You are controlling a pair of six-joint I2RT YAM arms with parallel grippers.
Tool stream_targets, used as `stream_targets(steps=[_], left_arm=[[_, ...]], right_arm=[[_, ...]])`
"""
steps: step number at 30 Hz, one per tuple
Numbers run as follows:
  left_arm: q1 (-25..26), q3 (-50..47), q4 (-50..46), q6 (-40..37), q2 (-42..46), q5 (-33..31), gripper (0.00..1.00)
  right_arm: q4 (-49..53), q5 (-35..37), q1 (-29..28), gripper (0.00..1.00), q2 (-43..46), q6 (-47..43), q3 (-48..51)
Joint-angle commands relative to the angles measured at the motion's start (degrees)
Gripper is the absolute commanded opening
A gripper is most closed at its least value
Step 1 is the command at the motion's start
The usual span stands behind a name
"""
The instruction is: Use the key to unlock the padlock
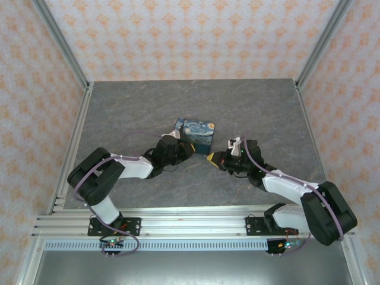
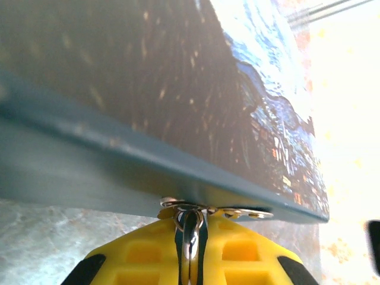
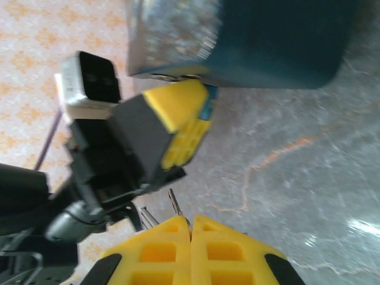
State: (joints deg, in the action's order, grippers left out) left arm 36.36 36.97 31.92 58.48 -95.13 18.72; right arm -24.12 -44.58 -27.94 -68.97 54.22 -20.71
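My left gripper [image 2: 190, 217] is shut on a small silvery metal loop, seemingly the padlock's [image 2: 190, 225] shackle, right at the latch plate [image 2: 237, 212] under the painted box's [image 2: 178, 89] teal edge. In the right wrist view a bluish bit of the padlock [image 3: 206, 110] shows beside the left arm's yellow fingers [image 3: 178, 116], against the box [image 3: 267, 41]. My right gripper [image 3: 191, 221] is shut on the key [image 3: 174, 202], whose thin blade sticks out toward the left arm, a short way from the lock. From above, both grippers [image 1: 189, 148] [image 1: 211, 158] meet at the box's [image 1: 199, 132] near edge.
The grey marbled tabletop [image 1: 136, 107] stretches around the box, bounded by aluminium rails [image 1: 77, 136] and patterned walls. The left arm's wrist camera [image 3: 89, 80] and dark body stand close to the key's tip.
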Motion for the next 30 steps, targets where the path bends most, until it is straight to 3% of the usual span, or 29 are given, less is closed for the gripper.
stream_targets(steps=[1, 14, 21, 30], left_arm=[[-0.15, 0.43, 1.13, -0.26, 2.27, 4.08, 0.0], [-0.35, -1.21, 4.39, 0.43, 5.69, 7.69, 0.0], [-0.35, -3.34, 7.05, 4.79, 6.89, 6.89, 0.0], [-0.38, -4.76, 12.65, 11.51, 5.31, 6.25, 0.0]], right_arm=[[-4.55, 1.61, -0.71, 0.0, -0.02, 1.43, 2.04], [-15.15, 5.55, -2.43, 0.0, -7.57, 6.34, 3.53], [-21.66, 8.28, -2.48, 0.0, -9.86, 11.82, 4.49], [-21.62, 9.5, -3.78, 0.0, -8.77, 14.3, 2.82]])
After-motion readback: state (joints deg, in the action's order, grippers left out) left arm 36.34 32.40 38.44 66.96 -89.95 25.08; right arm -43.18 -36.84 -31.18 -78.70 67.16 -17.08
